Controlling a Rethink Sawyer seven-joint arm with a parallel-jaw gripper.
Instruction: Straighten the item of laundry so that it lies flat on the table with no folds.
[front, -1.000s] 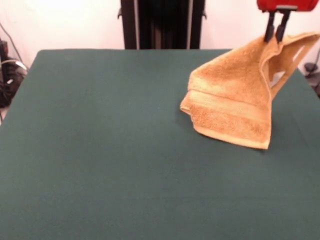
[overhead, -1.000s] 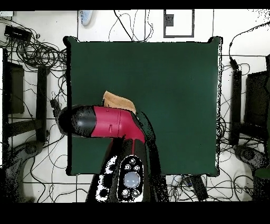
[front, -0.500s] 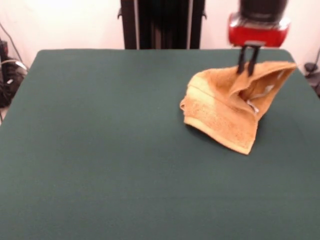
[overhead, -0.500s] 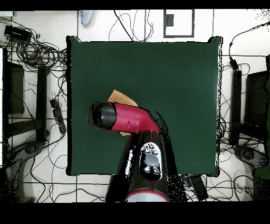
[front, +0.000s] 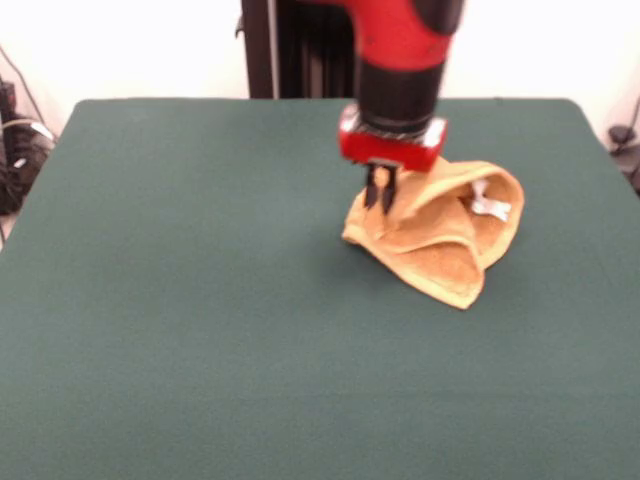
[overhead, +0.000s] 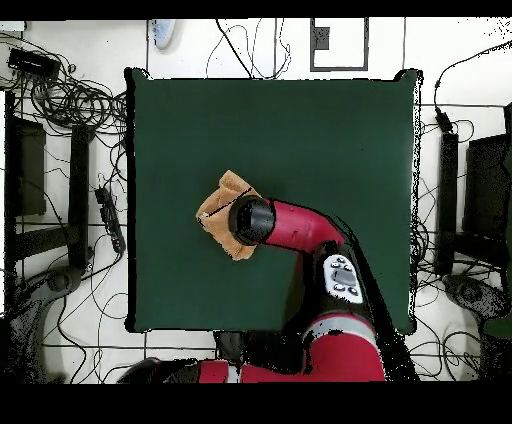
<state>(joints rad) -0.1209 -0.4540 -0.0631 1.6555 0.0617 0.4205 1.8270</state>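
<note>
Since the picture from a second ago, your gripper (front: 381, 192) has travelled from the upper right corner of the front view toward the middle of the table (front: 180, 300), coming lower and dragging the towel (front: 440, 235) along with it. You can see the two dark fingers (front: 373, 189) pressed close together on a pinch of orange-tan cloth at the towel's left edge, so the gripper is clamped on the towel.

Where the towel earlier hung stretched up and out to the right, it now sits slumped on the dark green tabletop as a rumpled, cupped heap. Several layers fold over one another, and a pointed corner reaches toward the camera. A small white care tag (front: 490, 207) shows inside the hollow at the heap's right side.

From overhead, the red arm (overhead: 300, 225) reaches in from the bottom, its dark end covering part of the towel (overhead: 218, 215), which lies left of centre, away from the table's edges.
</note>
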